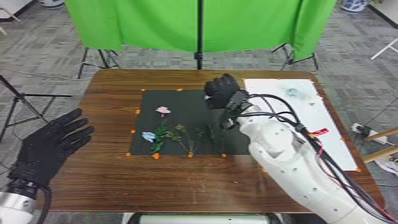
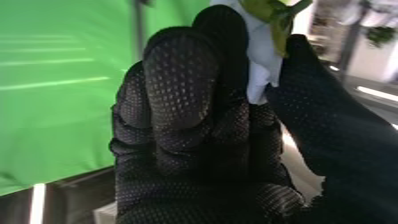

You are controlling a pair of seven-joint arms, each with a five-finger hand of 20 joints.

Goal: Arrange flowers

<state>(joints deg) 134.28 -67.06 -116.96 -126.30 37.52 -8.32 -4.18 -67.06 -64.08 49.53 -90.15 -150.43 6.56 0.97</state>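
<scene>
Across a brown wooden table [image 1: 195, 185] backed by a green curtain [image 1: 133, 25], a black mat [image 1: 178, 100] is lying beside a white sheet [image 1: 336, 137]. My left hand [image 1: 49, 142] is hovering at the table's left side, fingers extended and apart, while my right hand [image 1: 222, 87] is hovering by the mat's far edge, near the sheet, its thumb and fingers pinching a white flower [image 2: 259, 60]. On the mat, several leafy green sprigs [image 1: 181, 128], a blue flower [image 1: 148, 135] and a pink flower [image 1: 163, 110] are lying. I am probably carrying the white flower toward the sprigs; doing it well is calling for a light, steady pinch that is sparing the petals, a low approach and a slow release, with my forearm staying above the other stems. The flower's green end is running past the right wrist view's edge, so its full length is staying uncertain; my forearm is covering part of the sheet, and a small pale-blue item [image 1: 293, 93] on it is proving too faint to identify.
</scene>
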